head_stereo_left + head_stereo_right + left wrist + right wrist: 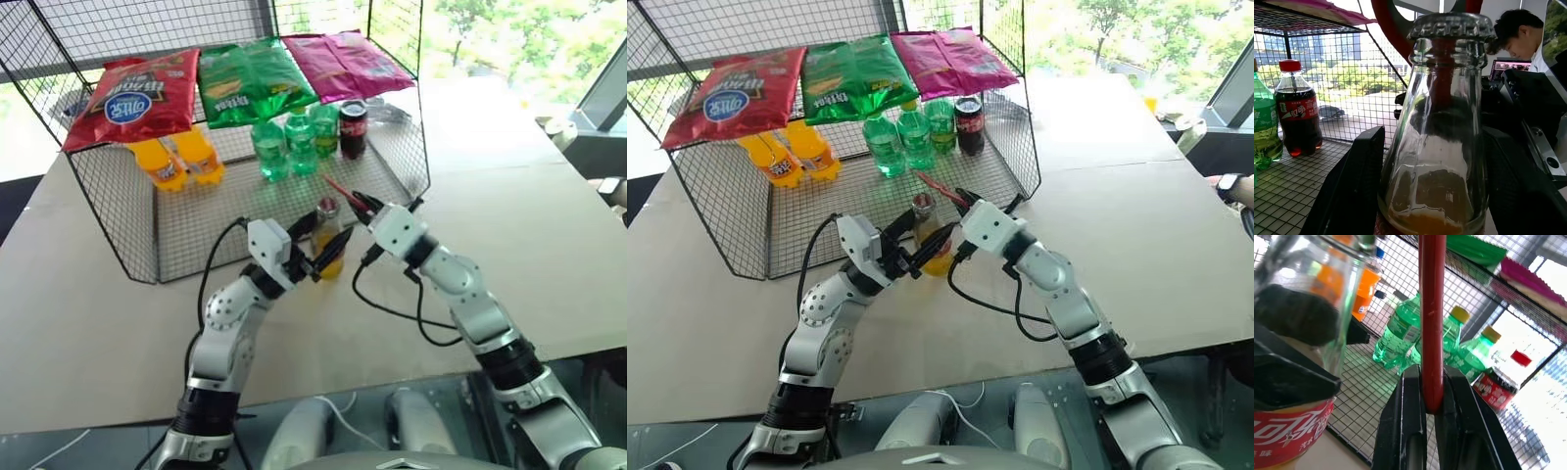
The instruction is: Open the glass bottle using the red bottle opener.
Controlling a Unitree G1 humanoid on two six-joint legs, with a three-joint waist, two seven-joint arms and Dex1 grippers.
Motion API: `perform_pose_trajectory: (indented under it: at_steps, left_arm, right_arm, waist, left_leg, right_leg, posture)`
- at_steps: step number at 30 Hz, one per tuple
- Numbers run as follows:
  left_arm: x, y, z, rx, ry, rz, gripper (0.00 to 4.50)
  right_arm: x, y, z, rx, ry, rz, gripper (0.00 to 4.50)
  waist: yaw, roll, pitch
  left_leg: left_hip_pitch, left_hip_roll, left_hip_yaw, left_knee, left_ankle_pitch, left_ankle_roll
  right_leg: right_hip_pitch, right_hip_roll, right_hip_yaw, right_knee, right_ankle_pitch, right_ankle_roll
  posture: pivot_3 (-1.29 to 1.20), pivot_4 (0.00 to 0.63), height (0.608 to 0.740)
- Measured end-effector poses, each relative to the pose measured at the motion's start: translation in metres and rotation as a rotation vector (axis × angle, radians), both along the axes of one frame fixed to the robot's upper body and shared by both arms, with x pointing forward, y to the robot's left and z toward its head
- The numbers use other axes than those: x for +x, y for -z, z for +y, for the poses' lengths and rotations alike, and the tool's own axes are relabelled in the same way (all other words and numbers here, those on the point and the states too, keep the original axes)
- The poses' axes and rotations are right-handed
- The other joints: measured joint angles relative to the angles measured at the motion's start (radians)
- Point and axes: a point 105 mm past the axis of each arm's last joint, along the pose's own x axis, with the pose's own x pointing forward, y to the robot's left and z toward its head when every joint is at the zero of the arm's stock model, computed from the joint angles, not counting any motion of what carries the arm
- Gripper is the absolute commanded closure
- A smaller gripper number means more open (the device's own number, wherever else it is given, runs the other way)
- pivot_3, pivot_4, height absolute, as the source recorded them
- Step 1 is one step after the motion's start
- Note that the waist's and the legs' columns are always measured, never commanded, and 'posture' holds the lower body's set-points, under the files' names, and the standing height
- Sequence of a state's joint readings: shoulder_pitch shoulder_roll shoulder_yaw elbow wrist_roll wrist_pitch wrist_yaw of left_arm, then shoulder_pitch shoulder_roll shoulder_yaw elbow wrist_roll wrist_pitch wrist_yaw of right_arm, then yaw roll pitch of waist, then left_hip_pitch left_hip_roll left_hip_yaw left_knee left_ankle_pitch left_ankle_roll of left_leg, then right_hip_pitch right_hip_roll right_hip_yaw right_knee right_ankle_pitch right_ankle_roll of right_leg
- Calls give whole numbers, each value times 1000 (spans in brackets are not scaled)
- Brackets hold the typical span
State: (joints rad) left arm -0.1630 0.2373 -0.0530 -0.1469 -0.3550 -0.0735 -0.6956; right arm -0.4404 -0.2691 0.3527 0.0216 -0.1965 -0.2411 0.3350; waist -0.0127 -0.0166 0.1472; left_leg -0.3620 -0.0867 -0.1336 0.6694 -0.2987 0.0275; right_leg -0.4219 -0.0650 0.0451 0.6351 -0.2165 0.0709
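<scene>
Opener (1431, 323) head cut off; bottle (1437, 147) base hidden.

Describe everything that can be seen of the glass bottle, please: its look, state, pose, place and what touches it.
The glass bottle is small, of clear glass, with a slim neck, and upright. Yellow-orange drink fills its lower part; the neck is empty. A red-and-white label wraps its middle. Its crimped metal cap is still on. It is at the open front of the wire rack. The left gripper holds its body between two black fingers. The red bottle opener, clamped in the right gripper, is close by the cap.
</scene>
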Motion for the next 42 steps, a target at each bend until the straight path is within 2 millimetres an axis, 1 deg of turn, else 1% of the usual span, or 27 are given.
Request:
perform_pose_trajectory:
  at_steps: [8, 11, 17, 20, 22, 23, 28, 30, 33, 37, 42]
  left_arm:
    - [0, 0, 1, 7, -1, 1, 2274]
    - [1, 0, 0, 9, 1, 0, 2274]
    - [2, 0, 1, 7, 1, 3, 2274]
    - [2, 0, 1, 7, 1, 5, 2274]
    - [2, 0, 1, 7, 1, 6, 2274]
    - [2, 0, 1, 6, 0, 6, 2274]
    - [3, 0, 1, 5, 1, 8, 2274]
    - [3, 0, 1, 6, 2, 10, 2274]
    - [4, -1, 0, 7, 4, 10, 2274]
    - [4, -1, 0, 10, 5, 12, 2274]
    - [4, -1, -1, 10, 5, 12, 2274]
  right_arm:
    - [-4, 9, -2, -53, -19, -91, 4500]
    - [-1, 16, -2, -73, -10, -93, 4500]
    - [7, 15, 1, -105, 2, -158, 4500]
    - [11, 10, -2, -145, 40, -268, 4500]
    - [12, 8, -3, -161, 55, -310, 4500]
    - [13, 4, -5, -180, 69, -359, 4500]
    - [15, -7, -13, -243, 91, -488, 4500]
    - [16, -14, -17, -302, 85, -556, 4500]
    - [17, -17, -20, -339, 78, -588, 4500]
    - [19, -36, -22, -362, 70, -663, 4500]
    - [20, -40, -23, -382, 64, -674, 4500]
  waist:
    - [0, 0, 0]
    - [0, 0, 0]
    - [-1, 0, 0]
    - [0, 0, 0]
    - [0, 0, 0]
    - [0, 0, 0]
    - [0, 0, 0]
    - [0, 0, 0]
    - [0, 0, 0]
    - [-1, 0, 0]
    - [-1, 0, 0]
  left_leg:
    - [1, 0, 0, 0, 0, 0]
    - [2, 0, 0, 0, 0, 0]
    - [2, 0, 0, 0, 0, 0]
    - [2, 0, 1, 0, 0, 0]
    - [2, 0, 1, 0, 0, 0]
    - [2, 0, 1, 0, 0, 0]
    - [2, 0, 1, 0, 0, 0]
    - [2, 0, 1, 0, 0, 0]
    - [2, 0, 1, 0, 0, 0]
    - [2, 0, 1, 0, 0, 0]
    - [2, 1, 1, 0, 0, 0]
  right_leg:
    - [1, 0, 0, 1, 0, 0]
    - [2, 0, 0, 1, 0, 0]
    - [2, 1, 1, 1, 0, 0]
    - [2, 1, 1, 1, 0, 0]
    - [2, 1, 1, 1, 0, 0]
    - [2, 1, 1, 1, 0, 0]
    - [2, 1, 1, 1, 0, 0]
    - [2, 1, 1, 1, 0, 0]
    - [2, 1, 1, 1, 0, 0]
    - [2, 1, 2, 0, 0, 0]
    - [2, 1, 2, 0, 0, 0]
  posture:
    - [0, 150, 740]
    - [0, 150, 740]
    - [0, 150, 740]
    - [0, 150, 740]
    - [0, 150, 740]
    - [0, 150, 740]
    - [0, 150, 740]
    - [0, 150, 740]
    - [0, 150, 740]
    - [0, 150, 740]
    - [0, 150, 740]
